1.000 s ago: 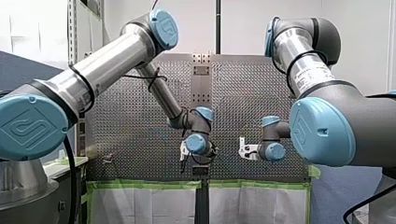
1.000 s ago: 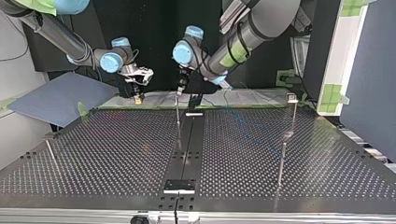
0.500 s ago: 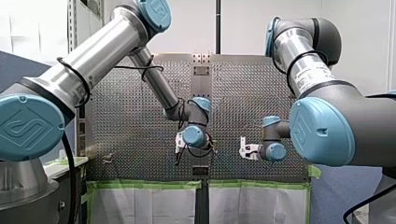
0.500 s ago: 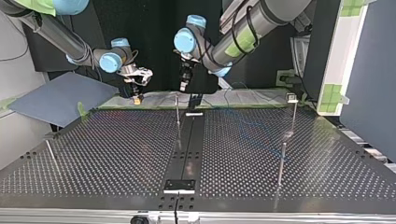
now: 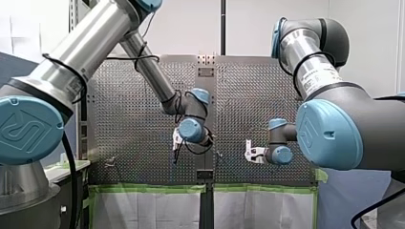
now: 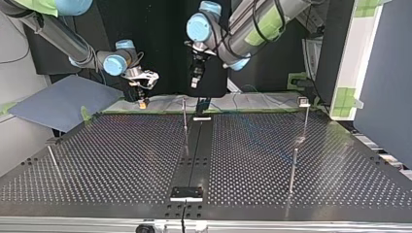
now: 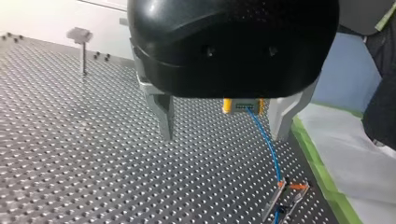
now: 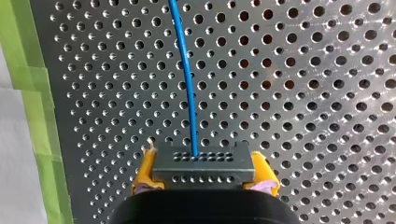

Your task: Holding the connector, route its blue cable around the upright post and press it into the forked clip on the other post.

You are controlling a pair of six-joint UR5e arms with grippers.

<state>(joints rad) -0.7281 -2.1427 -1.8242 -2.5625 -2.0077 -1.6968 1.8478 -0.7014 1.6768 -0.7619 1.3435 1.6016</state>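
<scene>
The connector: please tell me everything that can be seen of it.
The connector is a small dark grey block, plastic by its look, with two rows of tiny holes on its face. My right gripper holds it by its two ends, between the yellow pads. One thin blue cable leaves a hole in the upper row, near the middle, and runs away over the perforated table.
</scene>
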